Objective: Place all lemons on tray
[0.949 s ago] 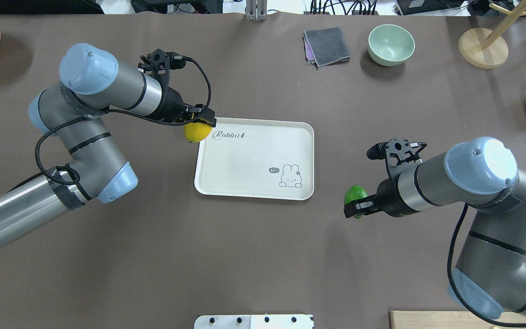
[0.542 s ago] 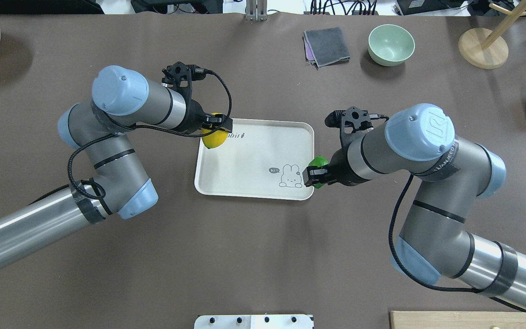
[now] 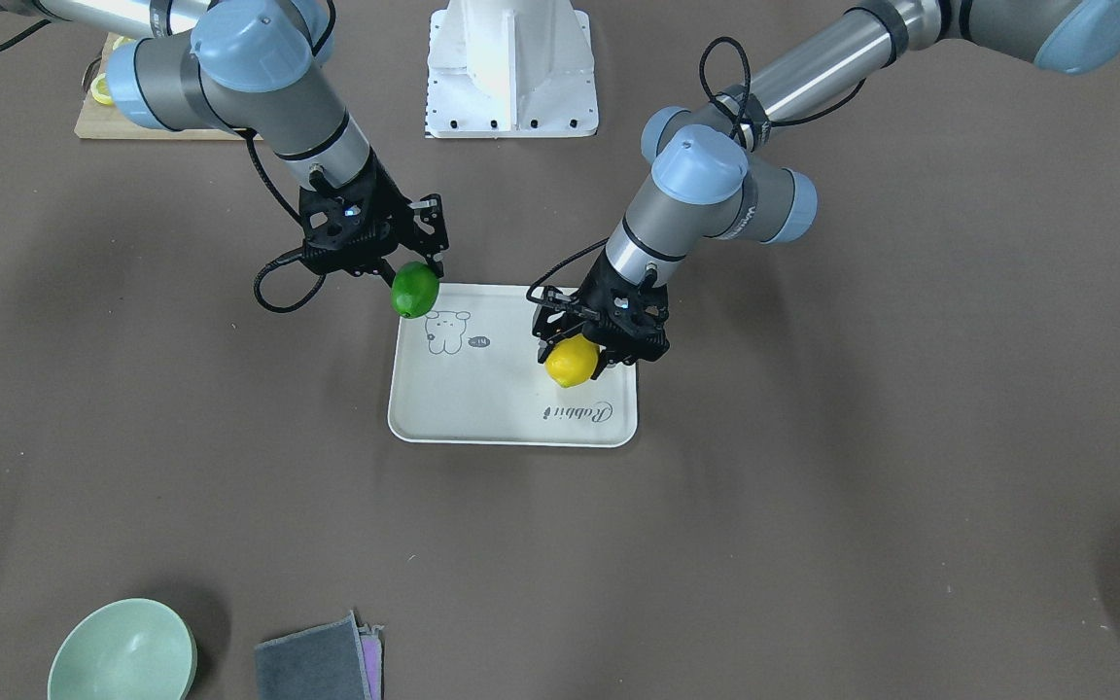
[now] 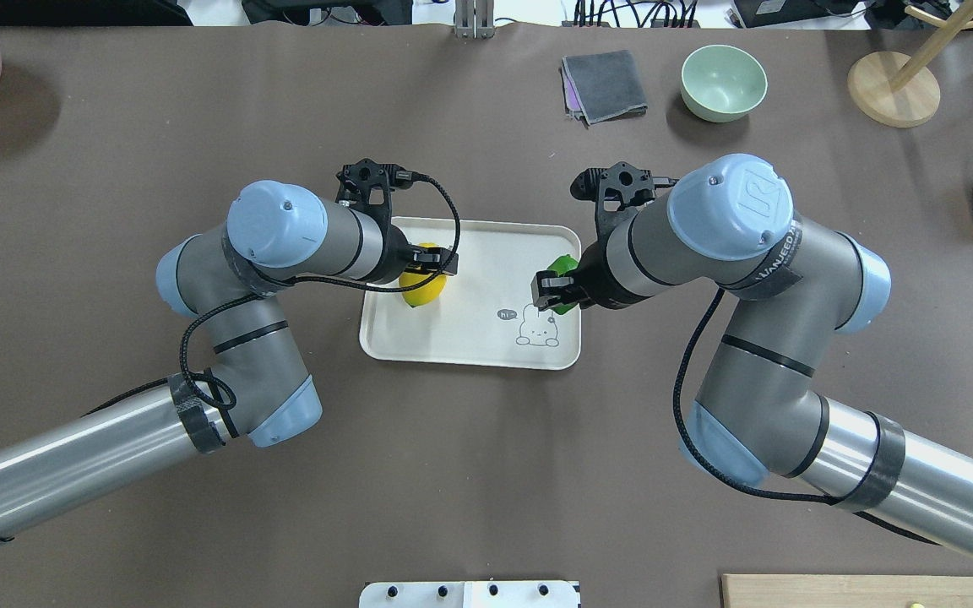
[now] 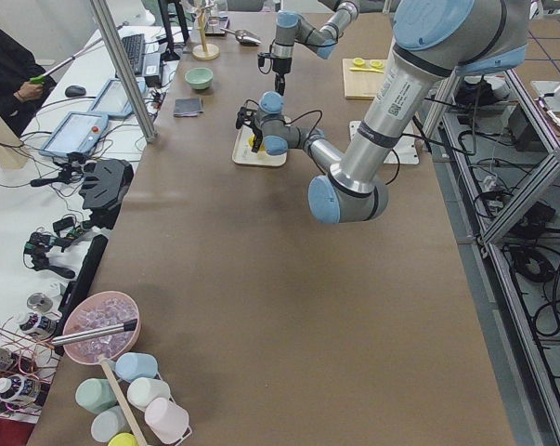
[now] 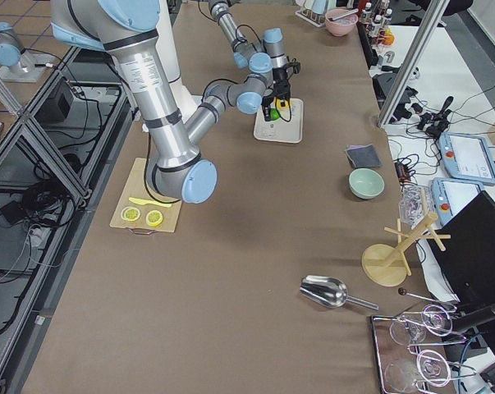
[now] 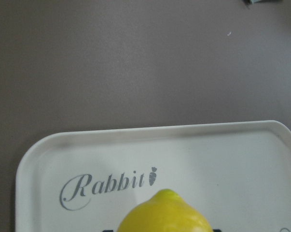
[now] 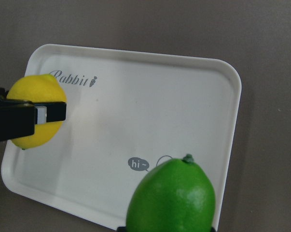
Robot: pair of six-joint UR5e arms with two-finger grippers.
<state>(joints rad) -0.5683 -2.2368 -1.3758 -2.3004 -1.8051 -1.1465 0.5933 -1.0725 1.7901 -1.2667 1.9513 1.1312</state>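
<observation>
In the front-facing view you see the left gripper [image 3: 587, 352] clamped on the yellow lemon [image 3: 568, 364], which hangs over the tray [image 3: 502, 403] at the end bearing the "Rabbit" script. The right gripper [image 3: 412, 274] is closed around the green lemon [image 3: 415, 291], over the tray's corner beside the cartoon drawing. The green bowl [image 3: 122, 653] and the grey cloth [image 3: 315, 666] lie well apart from the tray, on its side away from the robot.

From overhead, you find the yellow lemon within the tray's left half and the green lemon just inside the tray's right rim, above the drawing.

The exterior left view shows you the near arm reaching to the tray with a speck of yellow at its tip. The far gripper is too small to judge.

In the exterior right view both lemons show over the tray. The cutting board [image 6: 148, 176] with two lemon slices [image 6: 131, 215] lies well apart from the tray, toward the robot.

Your left wrist camera catches the yellow lemon's tip over the tray, just below the script.

Your right wrist camera has the green lemon over the tray's rim near the "hi" bubble, with the yellow lemon pinched in the left gripper across the tray. You cannot tell whether the yellow lemon touches the tray.
</observation>
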